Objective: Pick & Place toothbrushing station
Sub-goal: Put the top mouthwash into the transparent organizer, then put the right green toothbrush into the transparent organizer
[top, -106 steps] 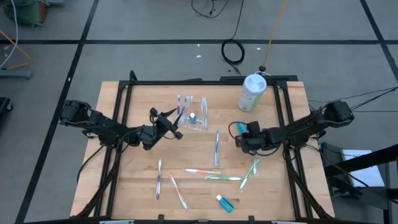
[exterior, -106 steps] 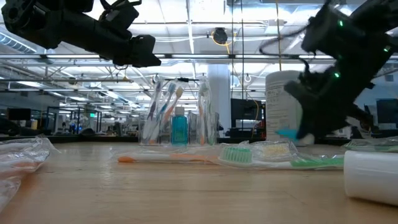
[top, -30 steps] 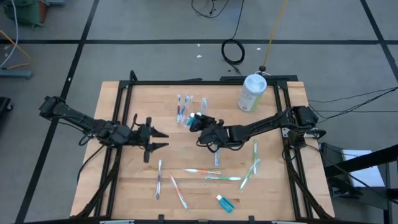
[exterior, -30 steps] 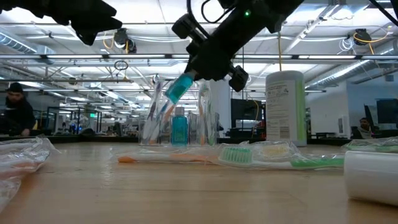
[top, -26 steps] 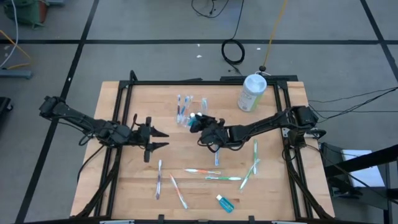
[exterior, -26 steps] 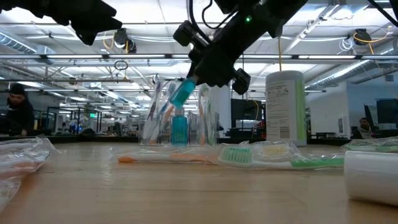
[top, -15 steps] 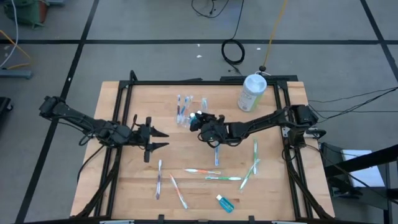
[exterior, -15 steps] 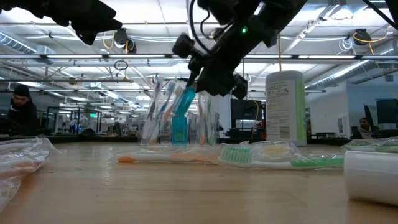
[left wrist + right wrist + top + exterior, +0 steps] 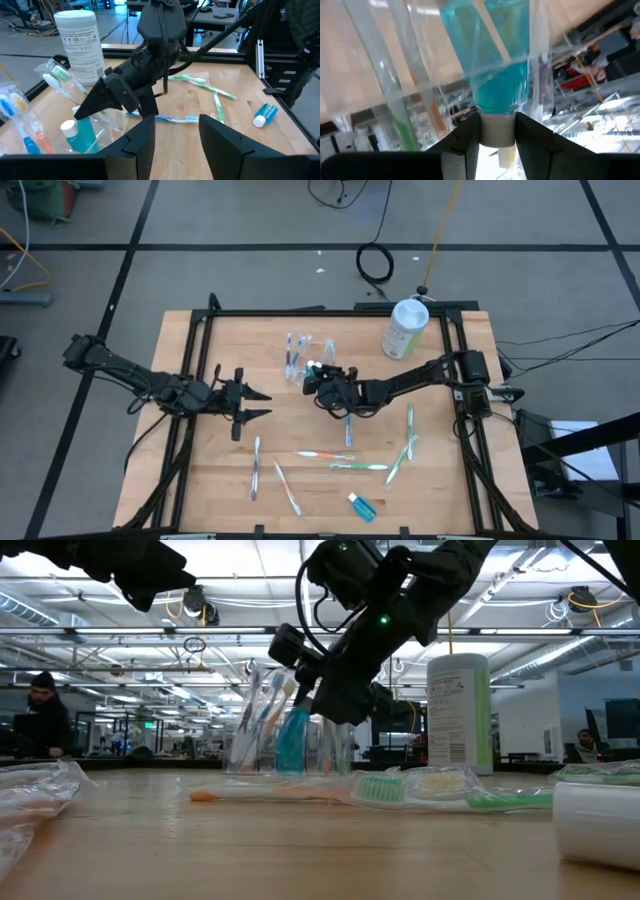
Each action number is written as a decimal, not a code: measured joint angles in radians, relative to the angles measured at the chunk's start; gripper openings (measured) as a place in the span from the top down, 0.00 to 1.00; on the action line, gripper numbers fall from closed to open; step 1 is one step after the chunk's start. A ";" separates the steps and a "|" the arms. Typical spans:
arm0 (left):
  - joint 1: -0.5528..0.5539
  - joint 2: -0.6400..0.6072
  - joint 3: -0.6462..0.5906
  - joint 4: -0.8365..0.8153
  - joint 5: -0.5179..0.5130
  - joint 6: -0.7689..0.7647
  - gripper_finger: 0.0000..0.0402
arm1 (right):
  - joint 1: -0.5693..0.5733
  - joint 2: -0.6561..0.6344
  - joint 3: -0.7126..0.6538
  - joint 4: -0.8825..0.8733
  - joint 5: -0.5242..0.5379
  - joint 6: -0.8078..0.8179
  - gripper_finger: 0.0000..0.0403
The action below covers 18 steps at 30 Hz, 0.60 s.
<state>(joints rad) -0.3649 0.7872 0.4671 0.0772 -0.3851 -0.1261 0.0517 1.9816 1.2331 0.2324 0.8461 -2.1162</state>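
The toothbrushing station, a see-through holder [image 9: 300,352] with toothbrushes standing in it, sits on the far middle of the table; it also shows in the low view [image 9: 335,740]. My right gripper [image 9: 318,374] is over the holder, shut on a small blue bottle [image 9: 292,738] with a white cap; the bottle's body is down between the holder's clear walls [image 9: 395,75]. My left gripper [image 9: 256,404] is open and empty, left of the holder and high above the table [image 9: 177,125]. My right gripper pinches the bottle's white cap [image 9: 497,131] between its two fingers. The fingers slant down from the table's right side. The bottle hangs below them, a little tilted, its blue body [image 9: 495,60] inside the holder. I cannot tell whether its base stands on the holder's floor.
A tall white-and-green canister [image 9: 405,328] stands at the far right. Several toothbrushes [image 9: 348,420] [image 9: 325,455] [image 9: 405,448] and another blue bottle [image 9: 362,507] lie on the near half of the table. A clear wrapper [image 9: 40,785] lies at the near left. A person [image 9: 40,720] is in the room behind.
My right gripper has gone up, then a little down, and slightly toward the far edge, over the holder, with the blue bottle. The bottle, held tilted above the holder a second ago, now stands more upright with its body down inside the holder.
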 joint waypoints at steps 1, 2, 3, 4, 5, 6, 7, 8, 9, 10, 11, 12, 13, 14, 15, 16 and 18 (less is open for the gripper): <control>0.000 0.000 0.000 0.000 0.000 0.000 0.61 | 0.000 0.000 0.000 -0.004 -0.011 0.000 0.74; 0.000 0.000 0.000 0.000 0.000 0.000 0.61 | 0.000 0.001 0.000 -0.003 -0.024 0.000 0.74; 0.000 0.000 0.000 0.000 0.000 0.000 0.61 | 0.000 0.001 0.000 -0.003 -0.039 0.006 0.74; 0.000 0.000 0.000 0.000 0.000 0.000 0.61 | 0.000 0.001 0.000 -0.001 -0.050 0.018 0.74; 0.000 0.000 0.000 0.000 0.000 0.000 0.61 | 0.000 0.001 0.000 -0.001 -0.066 0.038 0.74; 0.000 0.000 0.000 0.000 0.000 0.000 0.61 | 0.000 0.001 0.000 -0.001 -0.083 0.062 0.74; 0.000 0.000 0.000 0.000 0.000 0.000 0.61 | 0.000 0.001 0.000 -0.001 -0.098 0.081 0.73; 0.000 0.000 0.000 0.000 0.000 0.000 0.61 | 0.000 0.001 0.000 -0.001 -0.115 0.086 0.73; 0.000 0.000 0.000 0.000 0.000 0.000 0.61 | 0.000 0.001 0.000 0.000 -0.124 0.089 0.72; 0.000 0.000 0.000 0.000 0.000 0.000 0.61 | 0.000 0.001 0.000 -0.001 -0.133 0.092 0.71; 0.000 0.000 0.000 0.000 0.000 0.000 0.61 | 0.001 0.000 0.000 0.001 -0.140 0.107 0.70; 0.000 0.000 0.000 0.000 0.000 0.000 0.61 | 0.001 0.000 0.001 0.003 -0.144 0.124 0.69; 0.000 0.000 0.000 0.000 0.000 0.000 0.61 | 0.001 0.000 0.002 0.004 -0.142 0.137 0.67; 0.000 0.000 0.000 0.000 0.000 0.000 0.61 | 0.001 -0.001 0.002 0.004 -0.142 0.148 0.66; 0.000 0.000 0.000 0.000 0.000 0.000 0.61 | 0.001 -0.001 0.002 0.004 -0.141 0.158 0.65; 0.000 0.000 0.000 0.000 0.000 0.000 0.61 | 0.001 -0.002 0.002 0.006 -0.141 0.163 0.63; 0.000 0.000 0.000 0.000 0.000 0.000 0.61 | 0.001 -0.002 0.002 0.007 -0.141 0.165 0.61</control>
<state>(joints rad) -0.3649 0.7872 0.4671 0.0772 -0.3847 -0.1265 0.0525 1.9800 1.2350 0.2398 0.7054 -1.9511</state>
